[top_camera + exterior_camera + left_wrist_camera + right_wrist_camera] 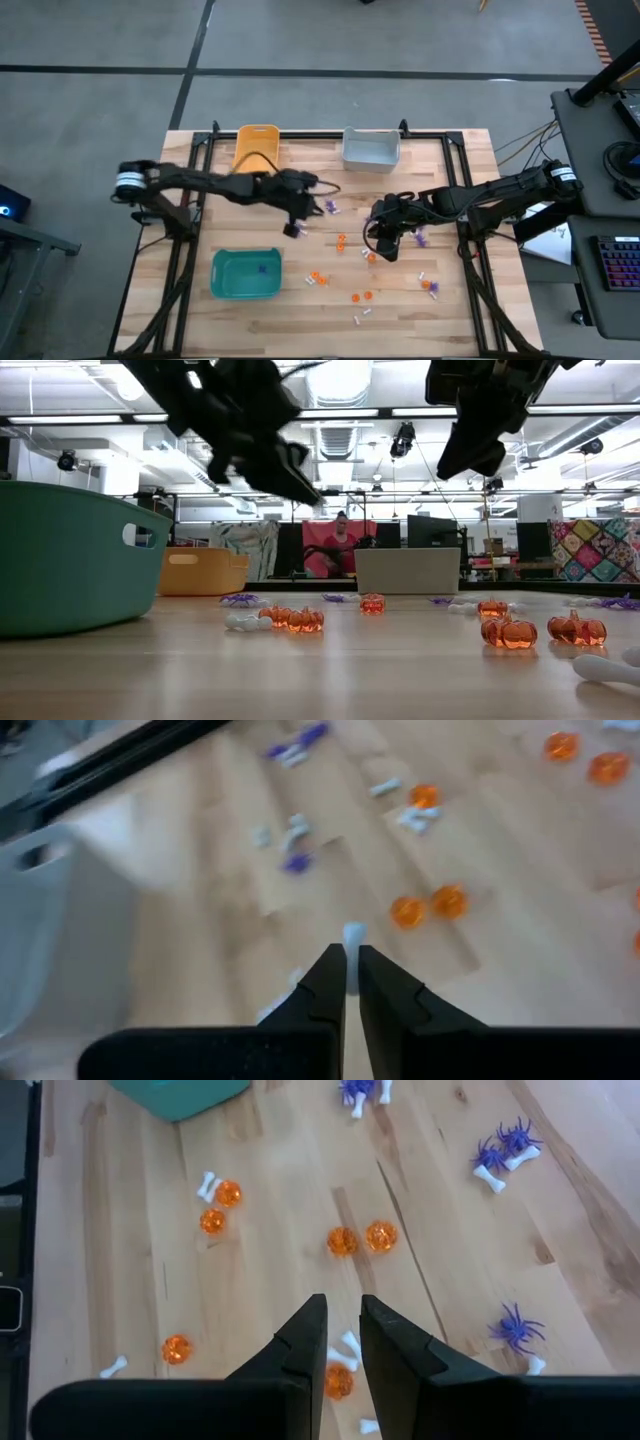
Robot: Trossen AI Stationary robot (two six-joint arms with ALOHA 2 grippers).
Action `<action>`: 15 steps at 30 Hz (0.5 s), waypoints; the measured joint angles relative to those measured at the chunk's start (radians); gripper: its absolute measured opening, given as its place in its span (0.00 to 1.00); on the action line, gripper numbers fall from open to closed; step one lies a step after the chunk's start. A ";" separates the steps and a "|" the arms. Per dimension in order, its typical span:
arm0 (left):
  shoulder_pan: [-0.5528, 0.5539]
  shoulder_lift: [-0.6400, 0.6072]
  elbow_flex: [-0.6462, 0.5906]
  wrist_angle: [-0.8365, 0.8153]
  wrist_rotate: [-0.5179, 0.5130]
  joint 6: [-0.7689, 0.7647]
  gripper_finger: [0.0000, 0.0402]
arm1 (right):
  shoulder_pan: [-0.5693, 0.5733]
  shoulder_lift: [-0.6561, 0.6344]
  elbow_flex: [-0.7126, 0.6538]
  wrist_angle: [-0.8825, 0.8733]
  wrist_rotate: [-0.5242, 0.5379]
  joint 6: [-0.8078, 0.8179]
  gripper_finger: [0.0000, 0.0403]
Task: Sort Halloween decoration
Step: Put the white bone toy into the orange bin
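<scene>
Halloween decoration pieces lie scattered across my bench [450,300]: glossy orange pumpkins [362,1239], spiky purple spiders [514,1326] and small white bones [489,1178], mostly to the right of the teal bin. My left gripper [346,982] hangs above the bench centre, clamped on one white bone piece [353,936] whose long axis runs along my fingers, its tip poking out past them. My right gripper [342,1342] hovers over the scatter with a narrow gap, holding nothing. The bench is pale wood planks; a teal bin [245,274], orange-yellow bin [256,146] and grey bin [371,149] are smooth plastic. Behind lies an open workshop with a seated person [341,546].
</scene>
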 joint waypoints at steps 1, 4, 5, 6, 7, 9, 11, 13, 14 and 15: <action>0.014 -0.035 0.000 -0.030 -0.013 0.004 0.00 | 0.000 0.000 0.000 0.005 0.001 0.004 0.13; 0.074 -0.139 0.000 -0.111 -0.019 0.013 0.00 | 0.000 0.000 0.000 0.019 0.005 0.009 0.13; 0.100 -0.169 0.001 -0.136 -0.020 0.013 0.00 | 0.000 0.000 0.000 0.018 0.017 0.009 0.13; 0.125 -0.194 0.001 -0.163 -0.020 0.013 0.00 | 0.000 0.000 0.000 0.018 0.030 0.008 0.13; 0.152 -0.218 0.001 -0.186 -0.020 0.013 0.00 | 0.000 0.000 0.000 0.019 0.043 0.004 0.13; 0.212 -0.260 0.001 -0.227 -0.020 0.021 0.00 | -0.001 0.000 0.000 0.019 0.068 -0.016 0.13; 0.280 -0.289 0.001 -0.270 -0.021 0.036 0.00 | -0.001 0.000 0.000 0.020 0.099 -0.051 0.13; 0.353 -0.303 0.001 -0.308 -0.022 0.047 0.00 | -0.001 0.000 0.000 0.021 0.136 -0.092 0.13; 0.392 -0.307 0.001 -0.324 -0.021 0.053 0.00 | -0.004 0.000 0.000 0.023 0.157 -0.111 0.13; 0.429 -0.309 0.001 -0.338 -0.022 0.054 0.00 | -0.009 0.000 0.000 0.026 0.173 -0.132 0.13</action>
